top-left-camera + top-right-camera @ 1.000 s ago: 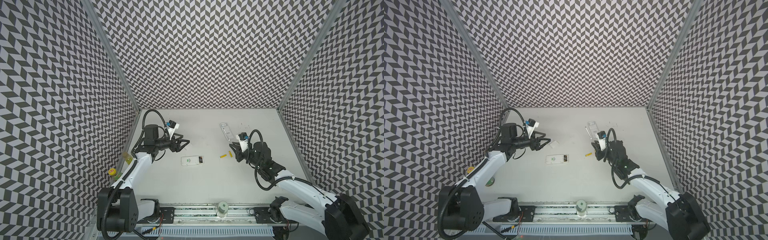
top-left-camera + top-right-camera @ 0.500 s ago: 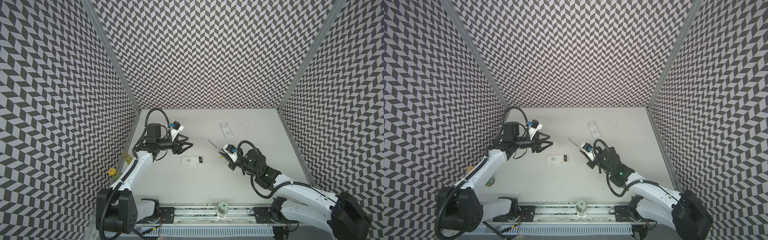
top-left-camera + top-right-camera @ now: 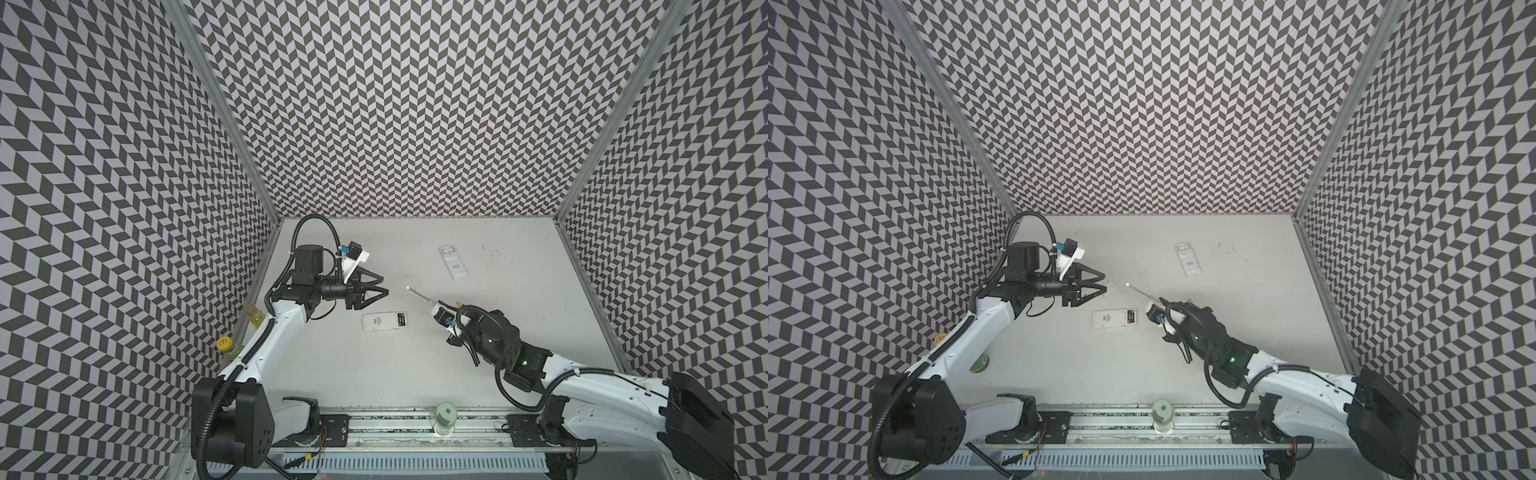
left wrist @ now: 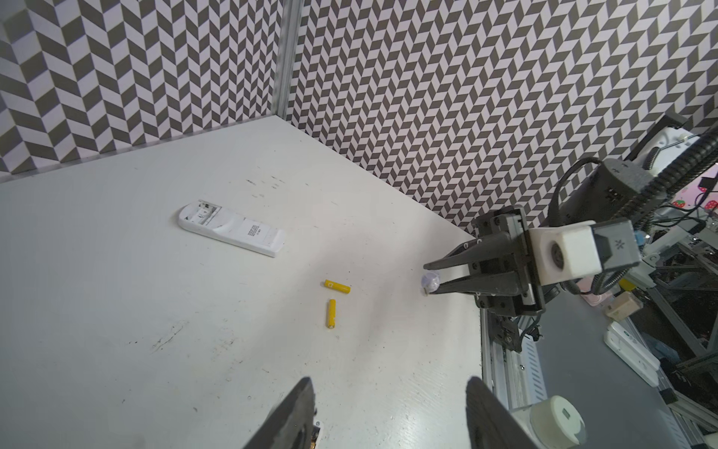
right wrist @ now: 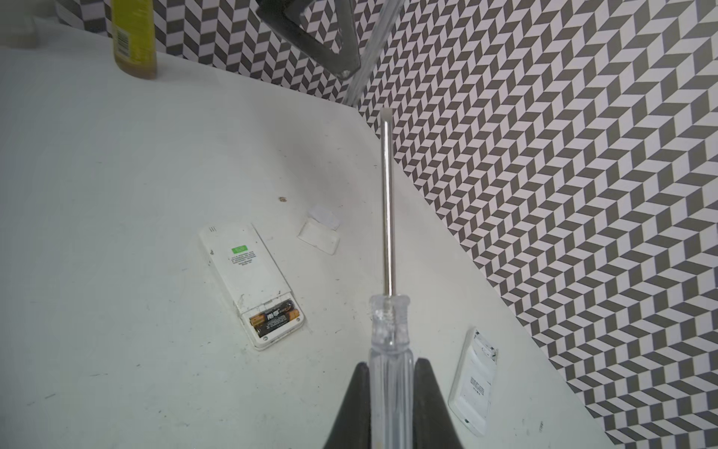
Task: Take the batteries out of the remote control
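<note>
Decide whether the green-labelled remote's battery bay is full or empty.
Full: two black batteries with gold ends lie in the uncovered bay of the remote.

The screwdriver [image 5: 388, 330] has a clear glossy plastic handle and a shiny metal shaft; the remote control [image 5: 248, 272] is smooth white plastic.

A robotics lab test cell: chevron-patterned walls [image 3: 415, 104] on aluminium posts [image 3: 222, 108] box in a bare white desk [image 3: 374, 374], with a left arm [image 3: 266, 345] and a right arm [image 3: 602, 386] mounted on a rail [image 3: 390, 428] along its front edge
</note>
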`<state>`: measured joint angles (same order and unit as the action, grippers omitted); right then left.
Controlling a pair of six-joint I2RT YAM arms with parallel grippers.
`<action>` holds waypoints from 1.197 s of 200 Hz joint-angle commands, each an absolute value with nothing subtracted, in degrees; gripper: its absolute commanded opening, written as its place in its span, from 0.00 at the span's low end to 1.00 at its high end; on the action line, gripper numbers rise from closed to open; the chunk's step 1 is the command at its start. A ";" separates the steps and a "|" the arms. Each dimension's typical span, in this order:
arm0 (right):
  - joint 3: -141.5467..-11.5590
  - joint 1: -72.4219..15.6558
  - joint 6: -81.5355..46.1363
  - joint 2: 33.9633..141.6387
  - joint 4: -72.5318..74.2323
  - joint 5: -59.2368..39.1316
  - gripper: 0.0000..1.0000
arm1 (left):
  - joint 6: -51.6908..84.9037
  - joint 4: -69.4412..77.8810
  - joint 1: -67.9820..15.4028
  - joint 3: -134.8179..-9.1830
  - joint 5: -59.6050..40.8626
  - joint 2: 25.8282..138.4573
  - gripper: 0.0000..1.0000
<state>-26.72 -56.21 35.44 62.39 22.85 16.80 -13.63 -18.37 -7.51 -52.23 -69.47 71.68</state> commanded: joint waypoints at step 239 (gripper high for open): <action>-29.62 -65.80 37.20 66.29 29.00 29.30 0.76 | -5.81 -8.37 -14.72 -44.12 -68.91 72.38 0.00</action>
